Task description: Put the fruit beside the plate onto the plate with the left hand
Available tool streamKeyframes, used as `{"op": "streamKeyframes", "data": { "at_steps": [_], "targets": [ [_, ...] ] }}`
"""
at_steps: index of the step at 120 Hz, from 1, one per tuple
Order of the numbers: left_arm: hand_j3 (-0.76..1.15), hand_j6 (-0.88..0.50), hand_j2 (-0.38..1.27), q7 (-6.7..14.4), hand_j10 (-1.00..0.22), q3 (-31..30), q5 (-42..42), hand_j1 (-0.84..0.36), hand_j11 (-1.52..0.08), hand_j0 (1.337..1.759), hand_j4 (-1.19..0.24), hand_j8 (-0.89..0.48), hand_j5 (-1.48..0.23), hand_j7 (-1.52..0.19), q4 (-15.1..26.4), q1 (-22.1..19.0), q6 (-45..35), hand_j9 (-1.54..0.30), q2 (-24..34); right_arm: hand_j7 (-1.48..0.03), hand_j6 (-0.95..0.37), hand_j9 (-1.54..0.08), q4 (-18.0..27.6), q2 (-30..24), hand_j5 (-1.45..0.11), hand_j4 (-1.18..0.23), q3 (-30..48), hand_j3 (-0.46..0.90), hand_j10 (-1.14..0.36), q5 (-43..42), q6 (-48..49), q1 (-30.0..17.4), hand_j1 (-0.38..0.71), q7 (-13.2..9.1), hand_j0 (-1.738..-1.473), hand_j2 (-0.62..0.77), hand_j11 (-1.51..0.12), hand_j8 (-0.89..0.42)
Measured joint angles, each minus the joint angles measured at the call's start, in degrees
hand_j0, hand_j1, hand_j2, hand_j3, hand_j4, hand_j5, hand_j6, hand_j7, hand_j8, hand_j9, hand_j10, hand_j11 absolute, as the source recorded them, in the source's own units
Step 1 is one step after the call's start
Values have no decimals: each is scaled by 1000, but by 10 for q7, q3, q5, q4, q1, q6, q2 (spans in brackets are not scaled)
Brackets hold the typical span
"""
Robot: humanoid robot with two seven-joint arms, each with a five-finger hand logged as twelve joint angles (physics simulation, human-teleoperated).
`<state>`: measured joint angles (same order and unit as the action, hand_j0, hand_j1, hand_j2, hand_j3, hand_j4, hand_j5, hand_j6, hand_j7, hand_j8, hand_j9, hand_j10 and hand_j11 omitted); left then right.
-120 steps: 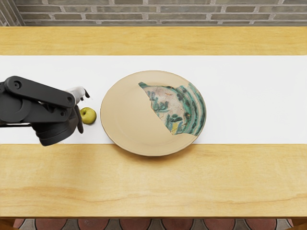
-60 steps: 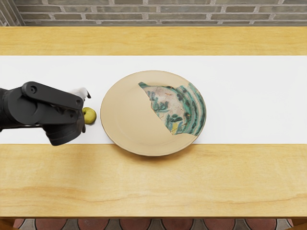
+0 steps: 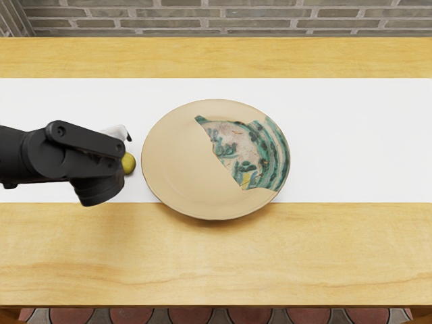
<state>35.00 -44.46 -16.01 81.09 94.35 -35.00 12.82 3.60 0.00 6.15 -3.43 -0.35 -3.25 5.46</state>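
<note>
head view. the left robot hand reaches in from the left of the plate and covers the fruit. the fruit is small, round and yellow-green, and only a sliver of it shows at the hand's plate-facing edge. it lies on the white runner just left of the plate's rim, a narrow gap away, and is not yet on the plate. the dark wrist hides the grasp, so i cannot tell whether the robot hand is spread, closed or pinching the fruit. the relation i steer by: the fruit is at the hand's right side, and the plate is straight to the right of both, at about the same depth on the table. the fruit is round, so no long axis constrains the grip. the left arm is the only one in view and is the nearer by default. i judge that the next move calls for a short lift and a rightward carry over the rim.
</note>
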Motion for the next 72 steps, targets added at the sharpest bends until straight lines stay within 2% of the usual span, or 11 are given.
{"op": "streamKeyframes", "data": {
  "at_steps": [72],
  "targets": [
    [0, -442, 89, 0, -442, 1, -1, -180, -574, 1658, -442, -442, -574, -574, -13, -12, 0, -574, -11, -50, -39, -50, 0, 0, -50, -39, 0, 0, -39, 0, 0, 0, -303, 0, -1658, -7, -50, -39]
  ]
}}
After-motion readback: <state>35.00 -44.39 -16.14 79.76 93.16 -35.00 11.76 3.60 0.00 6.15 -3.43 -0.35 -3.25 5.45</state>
